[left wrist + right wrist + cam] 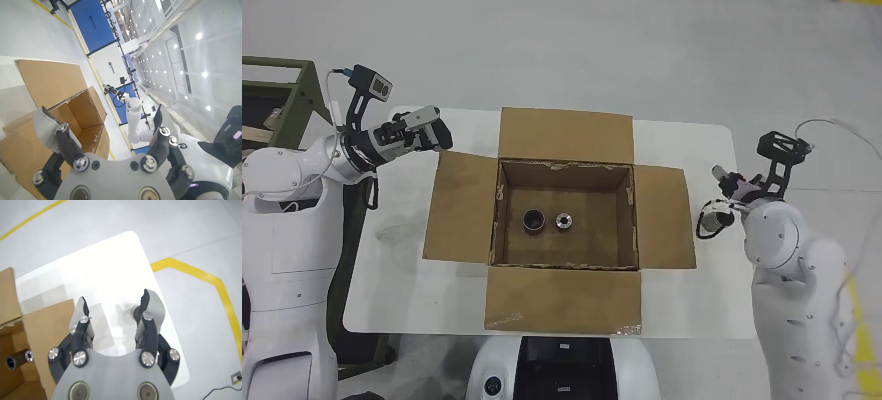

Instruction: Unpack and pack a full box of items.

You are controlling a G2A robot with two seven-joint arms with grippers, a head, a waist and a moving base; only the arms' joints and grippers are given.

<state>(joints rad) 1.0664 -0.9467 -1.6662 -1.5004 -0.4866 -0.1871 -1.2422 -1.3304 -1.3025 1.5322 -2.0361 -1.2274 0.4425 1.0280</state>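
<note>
While the left claw (101, 112) and the right claw (114, 299) both hang spread and empty, the goods wait down in the open box (458, 208).

The left claw has its fingers wide apart with nothing between them, out beyond the box's left flap. The right claw is parted the same way over the table (392, 280) past the right flap. Between them the box has all four flaps folded out, and near the middle of its floor a dark tube (534, 220) sits just beside a silver piece (563, 221) — the tube on the left arm's side. From above each shows a round open end, so I'd guess they stand upright, though I can't be sure. The left claw looks the nearer to the tube, and the silver piece lies about evenly between the two. Either claw would have to come inward over its flap, then down past the wall.
</note>
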